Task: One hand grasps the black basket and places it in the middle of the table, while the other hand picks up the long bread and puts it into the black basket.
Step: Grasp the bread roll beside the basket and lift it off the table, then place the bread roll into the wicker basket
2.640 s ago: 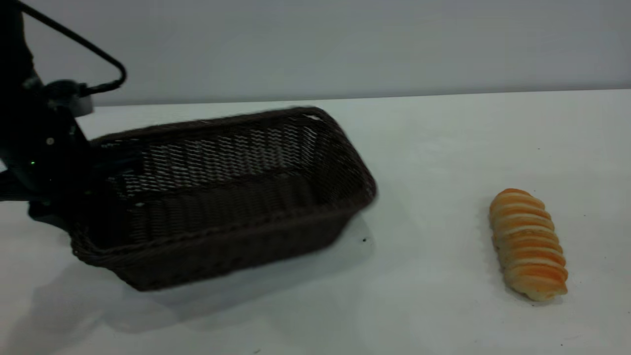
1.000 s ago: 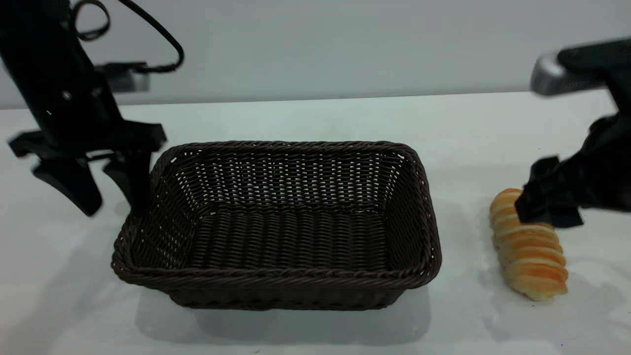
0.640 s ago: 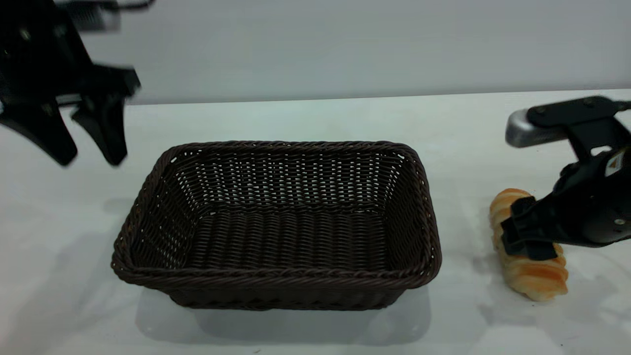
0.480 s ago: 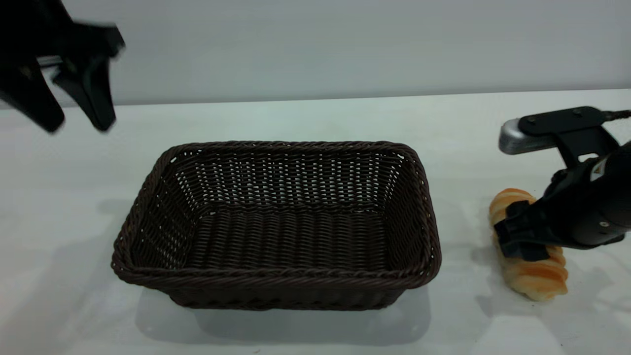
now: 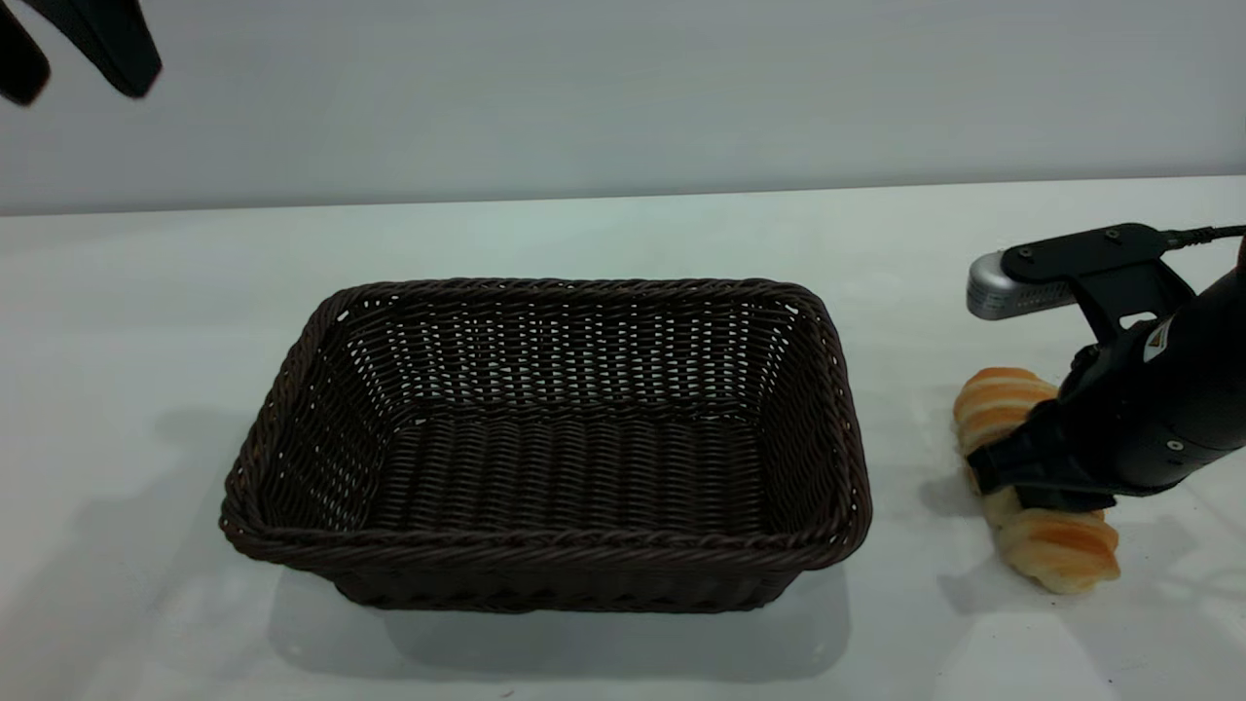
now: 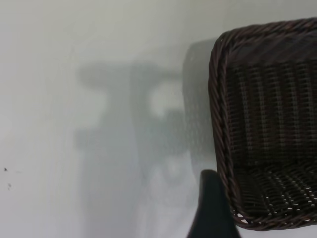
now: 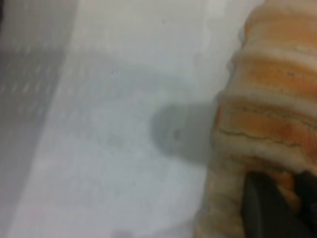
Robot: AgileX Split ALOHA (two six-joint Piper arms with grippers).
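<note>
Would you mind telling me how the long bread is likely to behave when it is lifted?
The long bread looks soft, so it may dent under the right claw, which sits across its middle. The ridges should limit slipping. Its rounded shape could roll if released on the table.

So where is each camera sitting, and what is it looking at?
Exterior view: off the rig, facing the black basket mid-table; the left pincer is high in a corner, the right pincer on the long bread.
Left wrist view: looks down at the table and a basket corner; one dark fingertip shows.
Right wrist view: close on the bread; dark fingers touch it.
Shared: exterior and left wrist views both show the basket.
</note>
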